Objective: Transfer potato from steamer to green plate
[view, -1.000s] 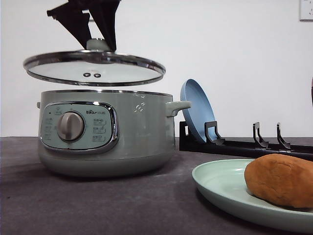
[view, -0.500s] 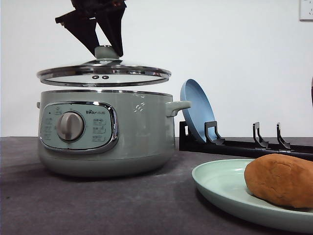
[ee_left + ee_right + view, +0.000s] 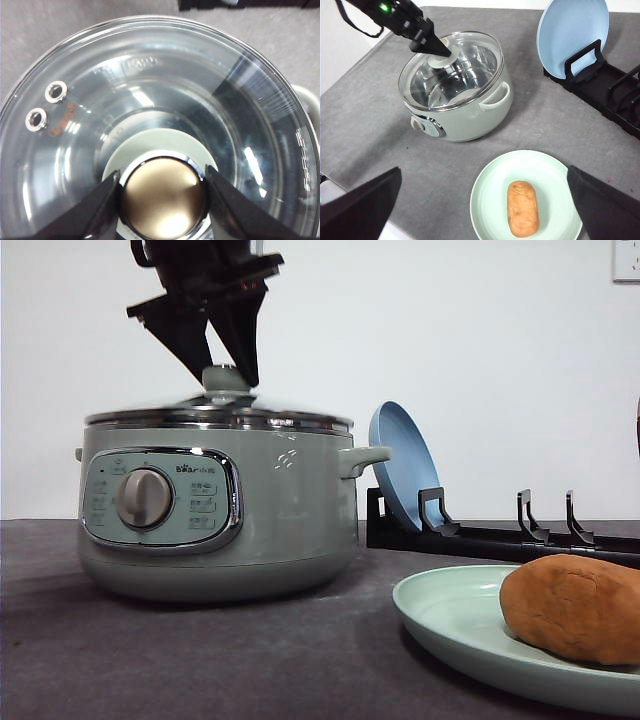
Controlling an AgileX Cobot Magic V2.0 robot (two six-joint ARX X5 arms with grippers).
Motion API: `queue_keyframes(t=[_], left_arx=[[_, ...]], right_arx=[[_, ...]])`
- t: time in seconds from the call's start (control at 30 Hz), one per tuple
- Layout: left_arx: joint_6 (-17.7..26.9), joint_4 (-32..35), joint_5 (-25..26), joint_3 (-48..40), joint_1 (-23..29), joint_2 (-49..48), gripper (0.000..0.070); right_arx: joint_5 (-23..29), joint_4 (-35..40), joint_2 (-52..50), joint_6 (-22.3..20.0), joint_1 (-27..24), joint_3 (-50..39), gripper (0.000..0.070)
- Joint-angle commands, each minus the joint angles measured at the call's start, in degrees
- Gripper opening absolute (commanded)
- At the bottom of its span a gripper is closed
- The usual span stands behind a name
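Observation:
The orange-brown potato (image 3: 575,605) (image 3: 522,207) lies on the pale green plate (image 3: 450,612) (image 3: 492,192) at the front right. The sage-green steamer (image 3: 285,510) (image 3: 470,120) stands at the left with its glass lid (image 3: 220,418) (image 3: 150,75) (image 3: 467,65) resting on the rim. My left gripper (image 3: 227,375) (image 3: 162,175) (image 3: 439,50) is shut on the lid's knob from above. In the right wrist view my right gripper (image 3: 484,172) hangs high over the plate, open, with nothing between its fingers.
A blue plate (image 3: 400,460) (image 3: 572,30) leans upright in a black rack (image 3: 500,538) (image 3: 602,87) behind and to the right of the steamer. The grey table's left edge (image 3: 350,75) runs close to the steamer.
My left gripper has come down and to the right with the lid. The lid hung tilted above the steamer; it now sits level on the rim. Potato and plate have not moved.

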Motion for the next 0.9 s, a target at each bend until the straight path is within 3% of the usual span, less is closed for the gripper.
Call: queue_keyframes(t=[0.0,0.5,0.87], left_arx=[[0.93,1.12,0.08,1.51,-0.44,1.2,0.0],[3.08,0.93,-0.97,1.51,-0.41,1.68,0.0],[2.02,0.74,-1.01,1.51,-0.41,1.68,0.0]], right_arx=[[0.07,0.46,0.44,0.57,0.31,0.92,0.07],[0.07,0.48,0.44,0.59,0.31,0.92,0.07],[0.07,0.46,0.44,0.59,0.31,0.92,0.07]])
